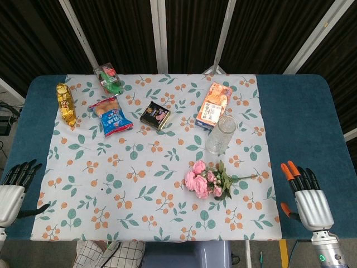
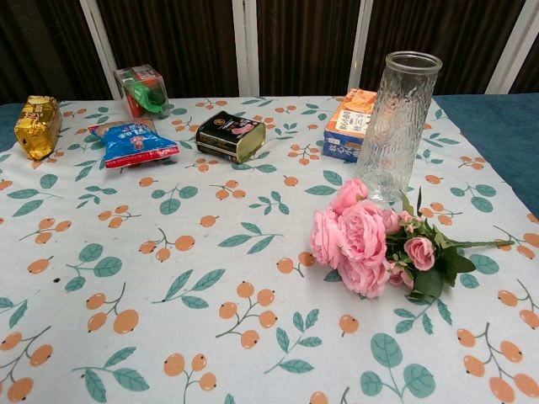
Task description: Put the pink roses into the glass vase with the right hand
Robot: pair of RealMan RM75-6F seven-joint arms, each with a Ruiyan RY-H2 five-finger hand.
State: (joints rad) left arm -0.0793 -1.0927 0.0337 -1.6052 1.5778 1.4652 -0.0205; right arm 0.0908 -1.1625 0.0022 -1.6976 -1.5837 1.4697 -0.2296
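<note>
The bunch of pink roses (image 1: 205,179) (image 2: 370,241) lies flat on the patterned cloth, blooms to the left and stems pointing right. Just behind it stands the empty glass vase (image 1: 220,134) (image 2: 397,126), upright. My right hand (image 1: 305,192) hovers at the table's near right edge above the blue cover, fingers spread and empty, well to the right of the roses. At the near left edge my left hand (image 1: 15,190) hovers with fingers apart, holding nothing. Neither hand shows in the chest view.
Behind the vase lies an orange box (image 1: 214,105) (image 2: 354,123). A dark tin (image 1: 155,115) (image 2: 230,135), a blue snack bag (image 1: 111,116) (image 2: 132,141), a red-green pack (image 1: 109,78) (image 2: 143,89) and a gold packet (image 1: 66,104) (image 2: 36,125) sit across the far left.
</note>
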